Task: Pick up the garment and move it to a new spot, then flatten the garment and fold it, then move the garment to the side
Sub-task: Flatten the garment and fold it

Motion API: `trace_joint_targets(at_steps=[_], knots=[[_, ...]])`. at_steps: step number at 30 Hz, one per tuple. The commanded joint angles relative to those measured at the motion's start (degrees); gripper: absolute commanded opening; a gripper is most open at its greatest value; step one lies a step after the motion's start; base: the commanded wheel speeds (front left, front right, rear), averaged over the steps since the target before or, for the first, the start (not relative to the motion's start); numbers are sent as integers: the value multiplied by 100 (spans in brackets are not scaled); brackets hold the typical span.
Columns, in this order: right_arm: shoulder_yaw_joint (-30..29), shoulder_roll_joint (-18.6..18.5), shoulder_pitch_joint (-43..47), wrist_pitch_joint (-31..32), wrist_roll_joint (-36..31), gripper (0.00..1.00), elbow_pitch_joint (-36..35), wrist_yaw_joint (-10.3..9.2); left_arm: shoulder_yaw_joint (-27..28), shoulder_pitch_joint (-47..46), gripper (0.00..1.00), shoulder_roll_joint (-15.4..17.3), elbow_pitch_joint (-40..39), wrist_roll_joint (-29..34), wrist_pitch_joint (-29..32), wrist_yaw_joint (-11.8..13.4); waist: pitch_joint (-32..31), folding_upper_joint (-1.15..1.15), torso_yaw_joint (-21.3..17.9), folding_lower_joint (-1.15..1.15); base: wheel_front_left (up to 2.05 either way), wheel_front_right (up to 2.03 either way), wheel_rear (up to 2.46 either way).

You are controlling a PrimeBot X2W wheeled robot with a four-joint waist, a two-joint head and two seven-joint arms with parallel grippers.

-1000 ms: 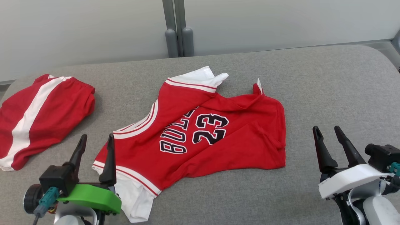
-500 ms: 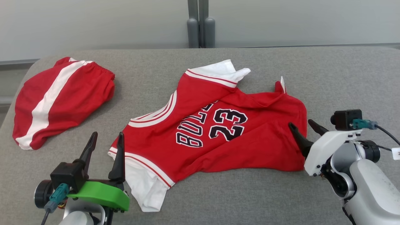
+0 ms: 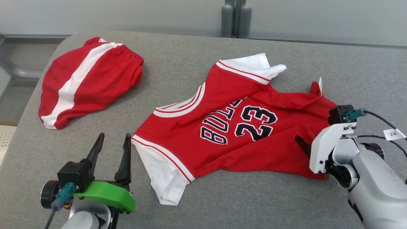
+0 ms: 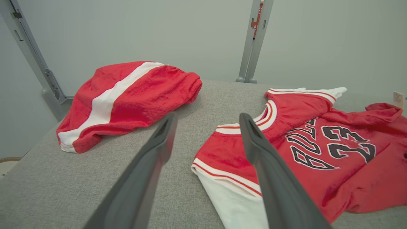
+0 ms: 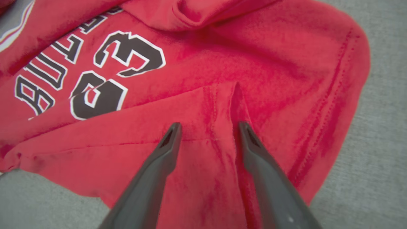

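Note:
The garment, a red jersey (image 3: 222, 154) with white trim and "23" on it, lies crumpled at the middle of the grey padded table (image 3: 241, 206). My right gripper (image 3: 305, 143) stands open over its right part, fingers pointing down onto the cloth. In the right wrist view the right gripper (image 5: 209, 125) straddles a raised fold of the jersey (image 5: 222, 57), with a gap still between the jaws. My left gripper (image 3: 114, 136) hangs open just left of the jersey's white lower corner, touching nothing. The left wrist view shows the left gripper (image 4: 207, 117) with the jersey (image 4: 349, 178) to its right.
Red shorts with a white stripe (image 3: 95, 82) lie bunched at the table's far left corner, also seen as the shorts (image 4: 143, 95). Two grey posts (image 3: 235, 19) rise behind the table against a pale wall. The table's left edge (image 3: 24, 114) drops off beside the shorts.
The head camera has turned, shifting the whole scene rightward. My right gripper moved from the bare table at the lower right onto the jersey's right part. The left gripper moved a little.

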Motion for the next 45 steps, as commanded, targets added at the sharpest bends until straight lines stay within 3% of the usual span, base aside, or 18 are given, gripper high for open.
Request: trace_joint_targets(at_steps=[1,2,3,12,26,31,37,38,39,45], knots=[[26,48,-75,-39,11,34,29,-2,15,-37,100,28,30,-54,-3,-35,-16,0,8,0,0,0,0],[43,50,-47,-62,28,13,53,-3,24,-19,100,37,43,-59,-4,-29,-38,0,-5,0,0,0,0],[43,45,-32,-112,41,0,51,-3,30,-1,100,47,48,-65,-5,-24,-53,0,-18,0,0,0,0],[-53,59,488,-433,485,0,-819,-2,55,178,100,102,69,-162,14,19,-296,0,-327,0,0,0,0],[-419,-468,2480,1010,1360,0,-3436,-2,210,477,100,276,-53,-266,11,174,-369,0,-808,0,0,0,0],[-494,-417,3014,1341,1298,0,-3783,-2,215,465,100,308,-82,-268,53,201,-318,0,-850,0,0,0,0],[-617,-277,3439,1497,1099,0,-3723,-2,197,432,100,336,-103,-270,78,212,-301,0,-852,0,0,0,0],[-642,-260,3486,1513,1062,40,-3687,-2,196,434,100,339,-104,-275,76,216,-303,0,-854,0,0,0,0],[-697,-248,3517,1533,980,100,-3625,-2,194,438,100,347,-107,-281,89,218,-306,0,-858,0,0,0,0],[-940,-115,3521,1360,685,100,-3576,-2,191,459,100,381,-125,-296,115,211,-356,0,-877,0,0,0,0]])
